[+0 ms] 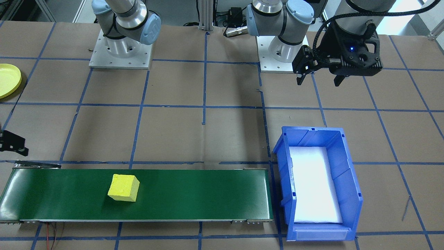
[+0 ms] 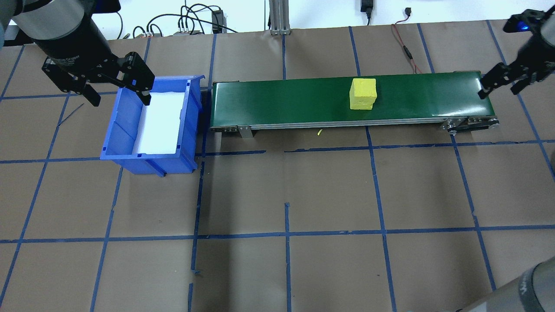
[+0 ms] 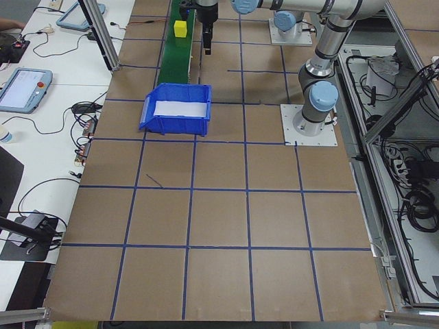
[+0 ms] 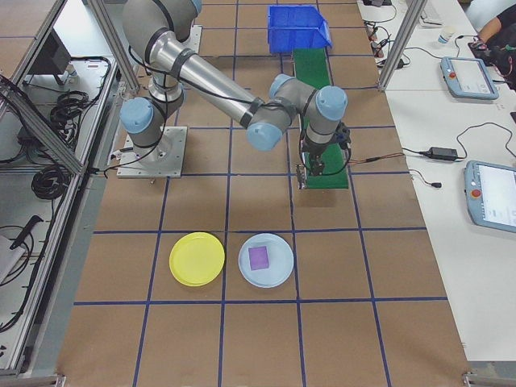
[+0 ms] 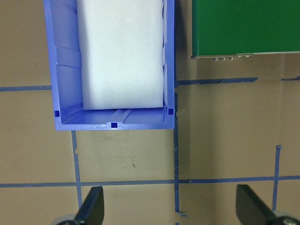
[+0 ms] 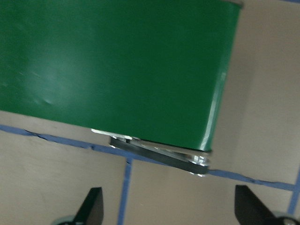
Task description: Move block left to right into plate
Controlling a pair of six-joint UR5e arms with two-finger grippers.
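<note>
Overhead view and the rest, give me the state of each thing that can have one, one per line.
yellow block: resting on the belt, not gripped.
conveyor belt: carries only the block.
blue bin: upright, holds just a white liner.
yellow plate: empty.
pale plate: holds a purple square piece.
left gripper: open, empty, above the bin.
right gripper: open, empty, at the belt's end.

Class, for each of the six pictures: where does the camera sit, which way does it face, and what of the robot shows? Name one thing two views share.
Front-facing: across the table, looking down at both bases; left claw open.
Overhead: behind the robot, looking forward; right claw open by the conveyor.
Exterior left: table's end; near left arm.
Exterior right: opposite end; yellow plate, right arm.
Left wrist: straight down on blue bin; fingertips.
Right wrist: down on the conveyor's end; fingertips.
Shared: yellow block, front-facing and overhead.
</note>
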